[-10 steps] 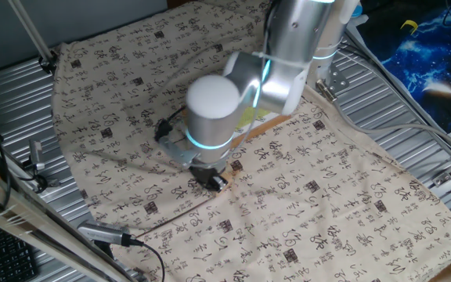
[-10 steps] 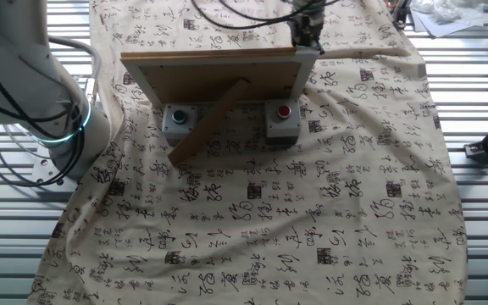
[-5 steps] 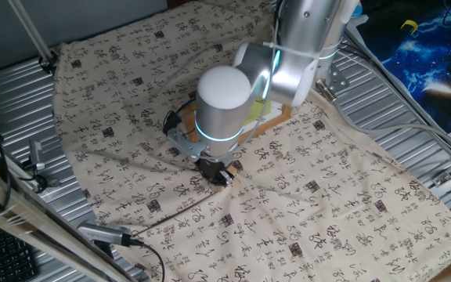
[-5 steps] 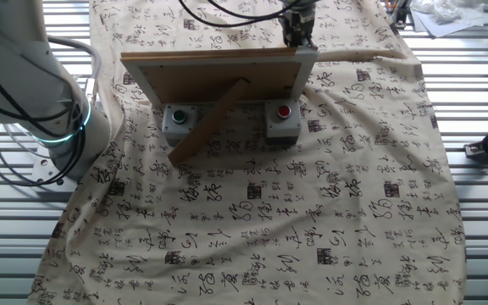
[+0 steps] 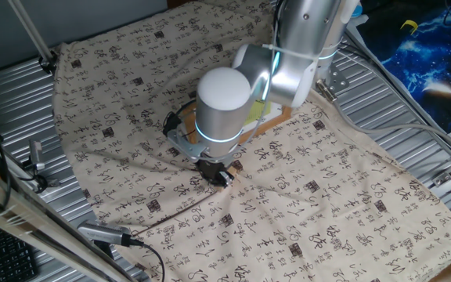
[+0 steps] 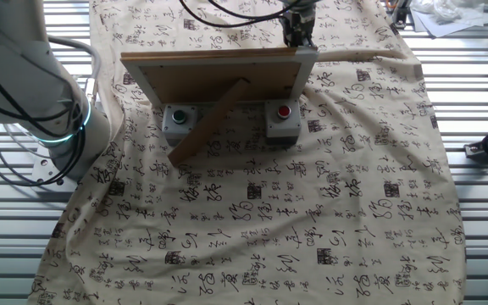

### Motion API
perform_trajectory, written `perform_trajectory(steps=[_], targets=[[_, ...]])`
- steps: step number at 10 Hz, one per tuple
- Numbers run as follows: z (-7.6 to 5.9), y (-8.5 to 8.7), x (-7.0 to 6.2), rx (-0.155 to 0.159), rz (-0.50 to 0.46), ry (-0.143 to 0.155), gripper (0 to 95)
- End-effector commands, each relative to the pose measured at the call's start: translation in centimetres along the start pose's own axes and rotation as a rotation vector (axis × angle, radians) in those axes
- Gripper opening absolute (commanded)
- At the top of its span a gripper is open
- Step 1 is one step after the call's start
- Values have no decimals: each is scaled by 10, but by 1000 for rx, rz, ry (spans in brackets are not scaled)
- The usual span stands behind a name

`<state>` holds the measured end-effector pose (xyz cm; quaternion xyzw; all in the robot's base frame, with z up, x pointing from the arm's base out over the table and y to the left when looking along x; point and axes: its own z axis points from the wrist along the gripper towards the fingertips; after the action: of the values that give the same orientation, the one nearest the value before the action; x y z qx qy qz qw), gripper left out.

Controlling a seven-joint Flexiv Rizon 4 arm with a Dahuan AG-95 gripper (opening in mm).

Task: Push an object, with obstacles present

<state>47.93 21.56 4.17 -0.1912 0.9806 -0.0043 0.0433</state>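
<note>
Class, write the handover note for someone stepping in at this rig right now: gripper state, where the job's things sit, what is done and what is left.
Gripper: down at the cloth, just in front of the picture frame; whether its fingers are open or shut cannot be told from either view.
Wooden cube: not clearly visible; a tan bit at the fingertips may be it, otherwise hidden by the arm.
Picture frame: standing on its rear prop, seen from behind in the other fixed view, with two button boxes behind it.
Done: arm is at the cloth beside the frame.
Left: confirm where the cube is, then push it without knocking the frame.
</note>
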Motion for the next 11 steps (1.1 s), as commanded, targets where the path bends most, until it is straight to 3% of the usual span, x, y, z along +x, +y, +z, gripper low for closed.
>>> perform_trajectory(steps=[1, 5, 6, 8, 11], targets=[[1, 0, -1, 3, 5, -3, 0], [1, 0, -4, 7, 15, -6, 0], [0, 1, -12, 8, 23, -6, 0], [-6, -8, -40, 12, 26, -1, 0], [-17, -43, -69, -1, 6, -4, 0]])
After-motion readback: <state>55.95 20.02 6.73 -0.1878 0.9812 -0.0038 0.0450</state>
